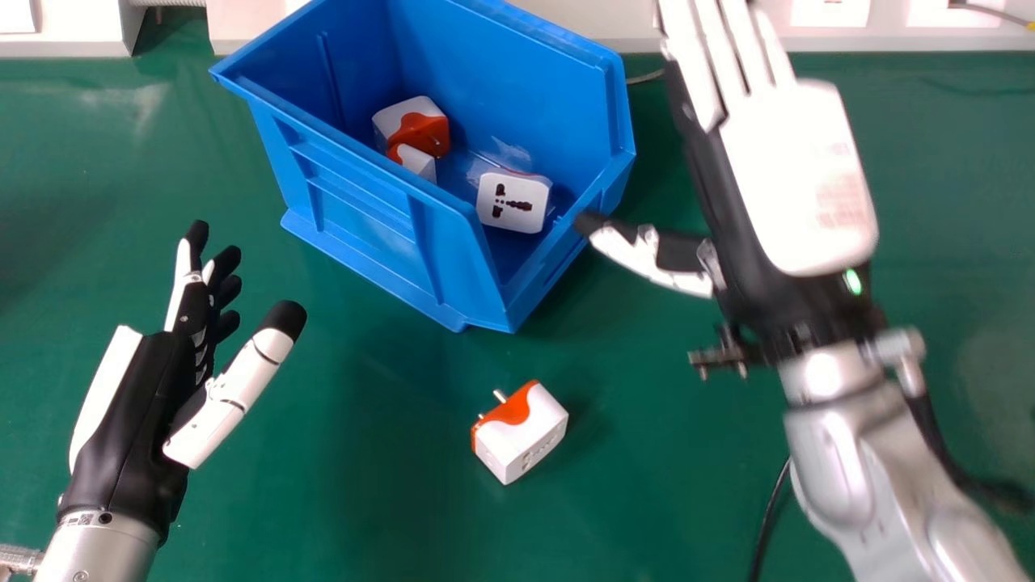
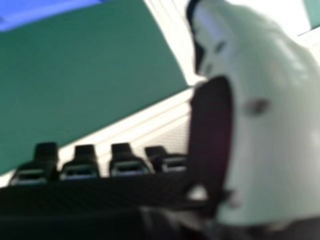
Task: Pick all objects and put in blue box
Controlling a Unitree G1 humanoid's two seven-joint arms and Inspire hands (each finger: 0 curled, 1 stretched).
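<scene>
1. A green table (image 1: pixel 663 509) stretches across the head view.
2. A black cable (image 1: pixel 765 525) curves over the table at lower right.
3. A thin cord (image 1: pixel 644 78) lies near the table's far edge.
4. Pale panels (image 1: pixel 566 20) line the far side.
5. A wire (image 1: pixel 990 11) crosses the upper right corner.
</scene>
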